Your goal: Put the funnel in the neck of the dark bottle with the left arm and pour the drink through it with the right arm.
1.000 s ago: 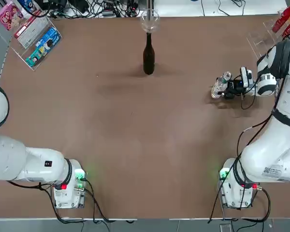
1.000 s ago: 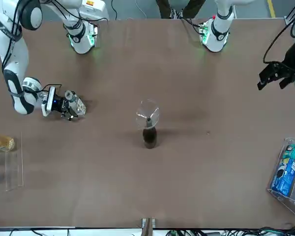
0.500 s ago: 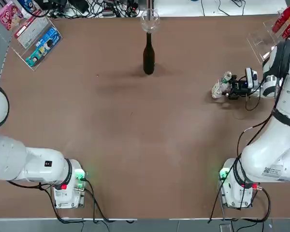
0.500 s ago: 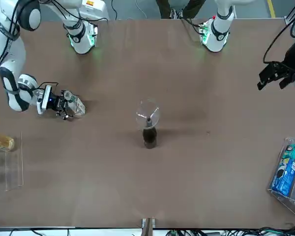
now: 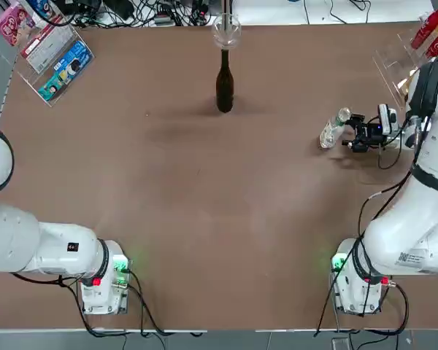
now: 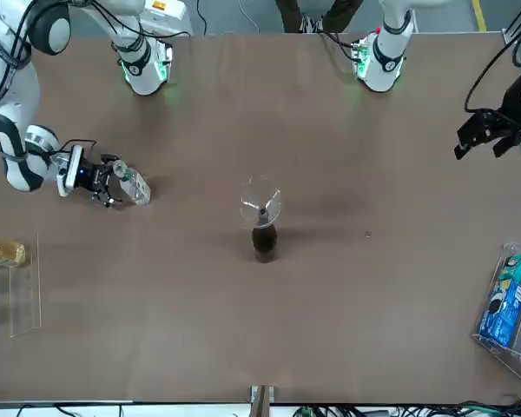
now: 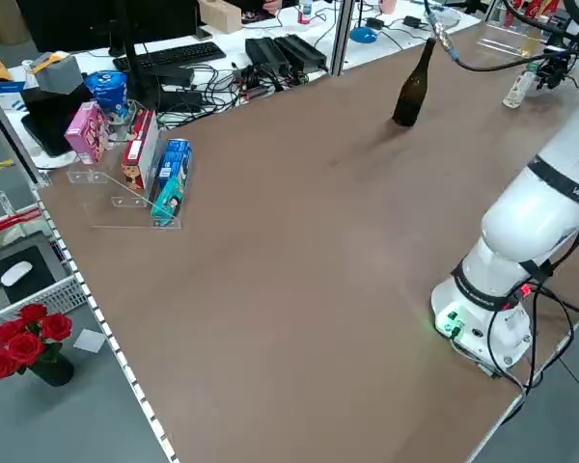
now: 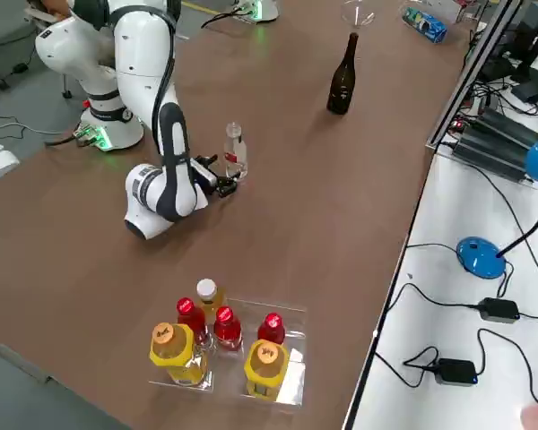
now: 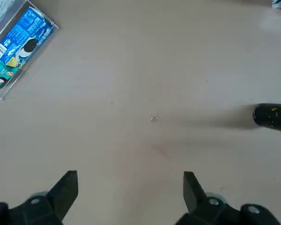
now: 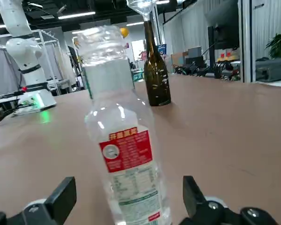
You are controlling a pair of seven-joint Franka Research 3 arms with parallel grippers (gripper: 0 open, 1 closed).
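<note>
Brown tabletop (image 5: 219, 204) supports the clear bottle (image 5: 332, 133), centre right from above, as the spread right gripper (image 5: 349, 130) backs off, pouring seemingly done, while the open left gripper (image 6: 479, 153) idles, upper right in front view.

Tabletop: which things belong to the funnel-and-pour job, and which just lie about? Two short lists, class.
Job:
- transparent plastic funnel
- dark glass bottle
- clear plastic drink bottle

Lying about:
- blue snack box
- red-capped bottles
- yellow-wrapped bottles
</note>
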